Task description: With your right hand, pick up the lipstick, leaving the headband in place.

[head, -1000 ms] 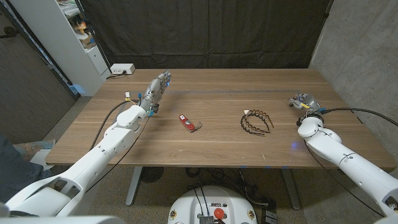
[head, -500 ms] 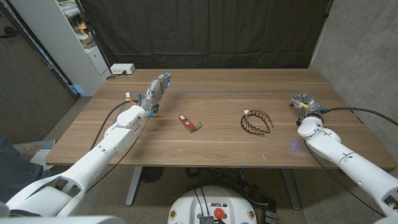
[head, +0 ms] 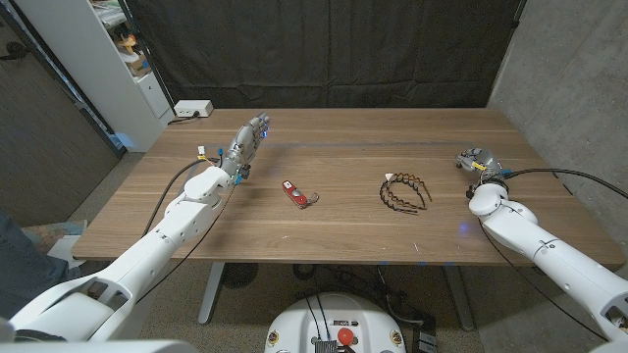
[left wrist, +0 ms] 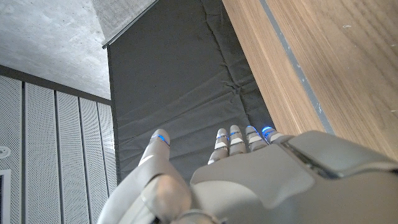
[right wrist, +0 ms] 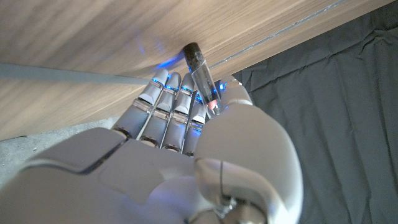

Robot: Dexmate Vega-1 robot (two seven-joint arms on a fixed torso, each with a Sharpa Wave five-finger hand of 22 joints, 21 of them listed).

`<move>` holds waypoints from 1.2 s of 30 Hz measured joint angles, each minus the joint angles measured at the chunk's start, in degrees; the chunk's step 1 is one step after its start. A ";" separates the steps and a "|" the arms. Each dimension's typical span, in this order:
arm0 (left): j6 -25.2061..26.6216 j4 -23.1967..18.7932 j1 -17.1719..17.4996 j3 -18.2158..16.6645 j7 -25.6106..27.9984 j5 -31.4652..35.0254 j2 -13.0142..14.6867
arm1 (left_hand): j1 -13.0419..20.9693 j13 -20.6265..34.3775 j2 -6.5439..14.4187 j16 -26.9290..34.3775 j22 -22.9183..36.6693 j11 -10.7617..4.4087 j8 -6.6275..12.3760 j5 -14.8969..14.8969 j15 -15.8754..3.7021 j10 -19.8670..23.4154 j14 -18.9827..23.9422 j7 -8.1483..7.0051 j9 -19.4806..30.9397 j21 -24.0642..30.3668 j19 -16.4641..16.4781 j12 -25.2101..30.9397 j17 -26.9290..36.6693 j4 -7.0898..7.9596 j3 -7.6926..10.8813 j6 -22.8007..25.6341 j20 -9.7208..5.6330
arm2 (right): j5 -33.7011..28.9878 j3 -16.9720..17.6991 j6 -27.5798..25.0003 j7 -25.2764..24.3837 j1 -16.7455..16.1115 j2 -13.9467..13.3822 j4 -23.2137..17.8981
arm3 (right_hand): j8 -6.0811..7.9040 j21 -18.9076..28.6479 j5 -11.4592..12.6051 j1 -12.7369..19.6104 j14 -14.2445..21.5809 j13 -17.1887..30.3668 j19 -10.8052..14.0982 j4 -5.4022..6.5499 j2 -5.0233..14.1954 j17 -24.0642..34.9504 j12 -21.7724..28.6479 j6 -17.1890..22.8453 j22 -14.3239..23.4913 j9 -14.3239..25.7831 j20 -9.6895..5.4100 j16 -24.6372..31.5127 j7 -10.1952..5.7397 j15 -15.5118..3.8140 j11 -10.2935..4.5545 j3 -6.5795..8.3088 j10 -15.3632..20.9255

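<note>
The tabletop [head: 343, 230] is a rectangle of brown wood with a long, streaky grain. The headband [head: 404, 191] lies flat right of the middle. It is a dark, thin arc with a toothed or wavy edge, and its open side faces right, slightly toward the near edge. Left of it, well apart, lies a small red thing [head: 293, 192] with a thin metal loop at one end. A white box [head: 191, 108] sits at the far left corner, in front of a creased black curtain [head: 324, 49].

The right arm reaches in over the near right edge, and the right hand [head: 478, 160] is low at the tabletop's right side, right of the headband and clear of it. From the head view the hand's contents are too small to make out. The right wrist view shows them: the lipstick [right wrist: 200, 73] is pinched between thumb and curled fingers [right wrist: 163, 109]. It is a slim cylinder with a clear body, red inside, and its dark rounded end points at the wood. Whether that end touches the wood cannot be told.

The left arm stretches along the left side, and the left hand [head: 245, 145] points toward the far edge. The left wrist view shows smooth grey-white shells and straight fingers held close together, with the thumb [left wrist: 157, 155] set apart — wide and holding nothing.
</note>
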 measured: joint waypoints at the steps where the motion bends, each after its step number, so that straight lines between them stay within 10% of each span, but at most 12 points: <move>1: 0.00 0.00 -0.01 0.01 0.00 0.00 0.00 | 0.00 0.00 0.00 0.00 0.00 0.00 0.00 0.00 0.00 0.00 0.00 0.00 0.00 0.00 0.00 0.00 0.00 0.00 0.00 0.00 0.00 | 0.00 -0.02 0.07 0.12 0.04 -0.01 0.05 | 0.00 0.00 -0.03 -0.03 0.00 0.00 0.15 0.11 0.64 0.18 0.00 0.16 0.00 0.00 0.14 0.00 -0.02 0.00 -0.05 0.33 0.08; 36: 0.01 0.83 -0.53 0.32 -0.76 0.01 -0.33 | 0.00 0.00 0.00 0.00 0.00 0.00 0.00 0.00 0.05 0.00 -0.06 0.00 0.00 0.00 0.00 0.00 0.00 0.00 0.00 0.00 0.00 | 0.02 -0.05 -0.46 -0.26 -0.06 -0.13 -0.34 | -0.70 0.00 -4.69 1.12 2.15 -0.03 0.61 0.42 3.70 1.59 -0.68 3.05 -0.01 0.02 0.20 1.05 -1.45 -0.29 -1.60 1.10 2.44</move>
